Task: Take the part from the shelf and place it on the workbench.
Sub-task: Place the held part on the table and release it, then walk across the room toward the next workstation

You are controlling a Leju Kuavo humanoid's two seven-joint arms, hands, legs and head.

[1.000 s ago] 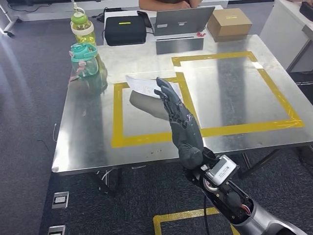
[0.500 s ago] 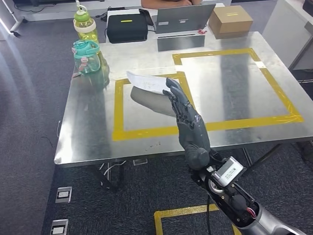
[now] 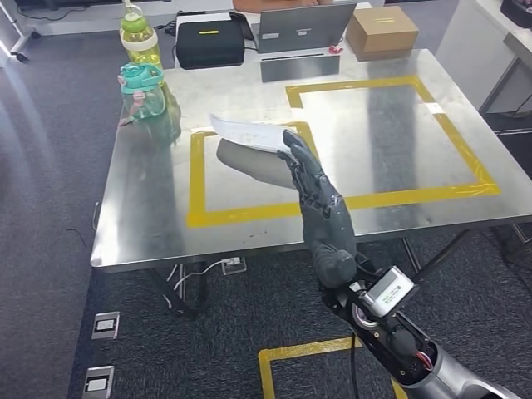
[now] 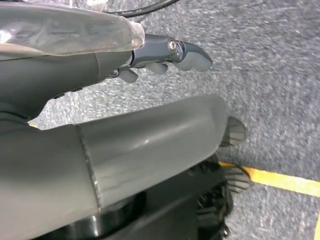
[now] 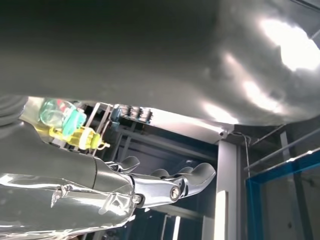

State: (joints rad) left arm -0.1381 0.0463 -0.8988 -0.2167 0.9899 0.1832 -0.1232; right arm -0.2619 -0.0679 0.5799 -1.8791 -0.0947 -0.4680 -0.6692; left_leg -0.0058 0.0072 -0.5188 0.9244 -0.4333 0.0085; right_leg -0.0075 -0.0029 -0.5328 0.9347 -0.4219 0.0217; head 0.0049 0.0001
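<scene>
Head view shows my right arm (image 3: pixel 401 332) coming up from the lower right of the frame and reaching toward the middle. My right hand (image 3: pixel 323 220) is at the end of it, stretched out long and almost flat, with its dark fingers (image 3: pixel 301 166) pointing up toward the middle of the frame. The fingertips are beside the part (image 3: pixel 248 133), a thin white sheet. The part sticks out to the left of the hand, just above the middle of the frame. It rests on the shiny metal surface (image 3: pixel 144 216), and I can see its grey mirror picture right under it. The part is over the top edge of the left yellow tape square (image 3: pixel 198 187). A bigger yellow tape square (image 3: pixel 464 150) lies to the right of it.

At the upper left of the frame two bottles stand on the surface, a teal bottle (image 3: pixel 143 91) in front and a green bottle (image 3: pixel 139 37) behind it. Along the top of the frame I see a black case (image 3: pixel 209 43), a laptop (image 3: pixel 304 25) and a brown box (image 3: pixel 381 29).

My left hand (image 4: pixel 166 52) shows in the left wrist view. It hangs over grey carpet floor (image 4: pixel 275 75) with a yellow line (image 4: pixel 286 181) on it. Its fingers are straight and hold nothing.
</scene>
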